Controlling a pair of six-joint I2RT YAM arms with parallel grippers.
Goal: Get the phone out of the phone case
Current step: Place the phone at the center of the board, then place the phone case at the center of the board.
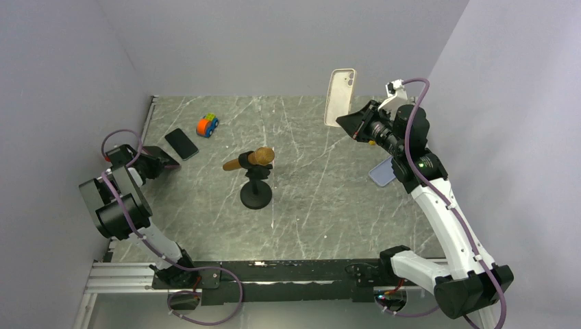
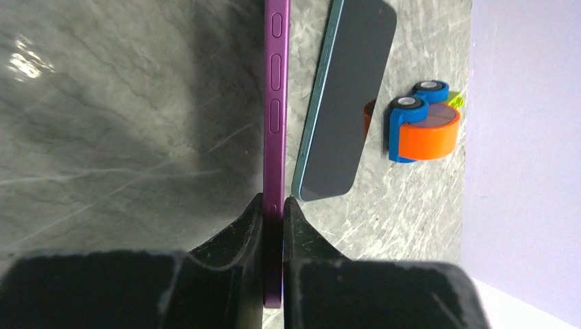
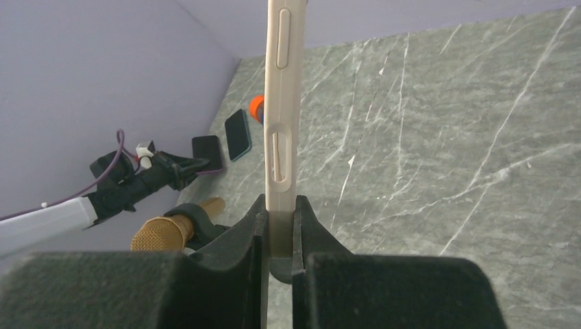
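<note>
table: teal phone, toy, mic stand

Both arms: white links, black joints.
Left arm, right arm carry purple cables; green LED on right arm; right gripper matte black.

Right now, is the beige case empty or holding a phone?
Empty: the case is a bare shell; left gripper holds the purple phone.

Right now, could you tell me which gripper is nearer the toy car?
Left. The left gripper, shut on the purple phone, sits close on the toy car's left; the right gripper, holding the case, is far to its right.
</note>
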